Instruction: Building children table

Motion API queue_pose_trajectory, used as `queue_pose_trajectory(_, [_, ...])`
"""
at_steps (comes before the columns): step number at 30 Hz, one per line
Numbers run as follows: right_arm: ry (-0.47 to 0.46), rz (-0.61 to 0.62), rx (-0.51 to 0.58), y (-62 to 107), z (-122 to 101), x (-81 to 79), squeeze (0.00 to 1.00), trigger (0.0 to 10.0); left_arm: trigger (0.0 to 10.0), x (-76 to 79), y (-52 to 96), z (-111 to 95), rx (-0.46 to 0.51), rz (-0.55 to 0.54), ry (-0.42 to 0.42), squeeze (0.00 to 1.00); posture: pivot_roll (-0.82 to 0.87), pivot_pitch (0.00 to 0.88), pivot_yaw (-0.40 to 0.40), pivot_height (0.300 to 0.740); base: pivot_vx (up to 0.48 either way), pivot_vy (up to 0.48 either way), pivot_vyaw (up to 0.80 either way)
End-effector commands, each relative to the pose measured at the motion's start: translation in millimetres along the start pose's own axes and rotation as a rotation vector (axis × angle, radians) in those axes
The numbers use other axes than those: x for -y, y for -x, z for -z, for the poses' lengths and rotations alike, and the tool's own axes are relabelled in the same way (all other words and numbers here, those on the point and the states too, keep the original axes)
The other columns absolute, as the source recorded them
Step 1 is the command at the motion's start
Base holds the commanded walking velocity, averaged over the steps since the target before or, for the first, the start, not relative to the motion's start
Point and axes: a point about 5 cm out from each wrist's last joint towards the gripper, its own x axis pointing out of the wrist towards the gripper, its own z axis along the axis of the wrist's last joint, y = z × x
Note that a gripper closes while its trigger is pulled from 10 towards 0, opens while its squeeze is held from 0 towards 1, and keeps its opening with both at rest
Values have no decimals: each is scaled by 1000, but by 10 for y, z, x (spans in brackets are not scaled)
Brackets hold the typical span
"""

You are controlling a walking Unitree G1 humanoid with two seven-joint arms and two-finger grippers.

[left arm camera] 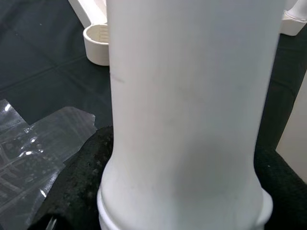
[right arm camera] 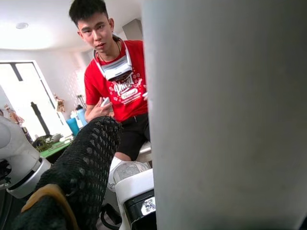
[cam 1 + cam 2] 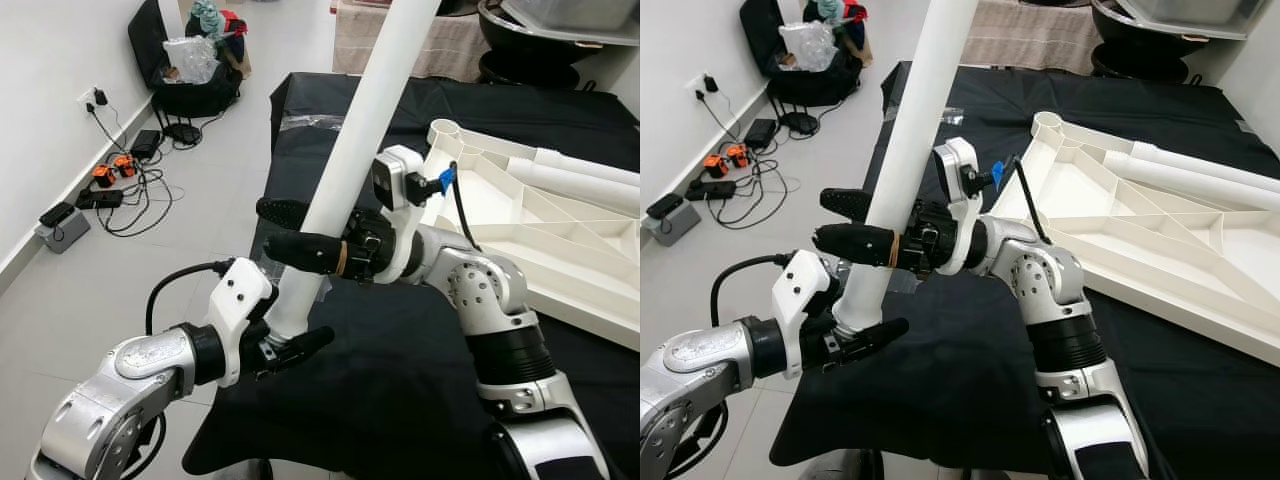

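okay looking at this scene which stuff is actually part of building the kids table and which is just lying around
Part of the job:
- white table leg, held by both claws
- left claw, at the leg's lower end
- right claw, higher up the leg
- white tabletop, underside up on the black cloth
- spare leg lying in the tabletop

Just lying about:
- clear plastic wrap
- cables and chargers on the floor
- bags by the wall
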Motion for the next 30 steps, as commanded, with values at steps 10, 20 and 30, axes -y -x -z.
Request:
queue_pose_trajectory(10, [7, -25, -2, -57, -18, -23, 0, 0, 10000, 108, -31, 7, 3, 55, 15, 0, 113, 117, -33, 740, 0, 0, 0])
queue_pose_trajectory(20, [4, -26, -1, -42, -27, -26, 0, 0, 10000, 99, -21, 22, -5, 48, 19, 0, 111, 117, -32, 740, 0, 0, 0])
queue_pose_trajectory(30, [0, -23, 3, -32, -28, -23, 0, 0, 10000, 69, -14, 76, -51, 30, 20, 1000, 111, 116, -32, 740, 0, 0, 0])
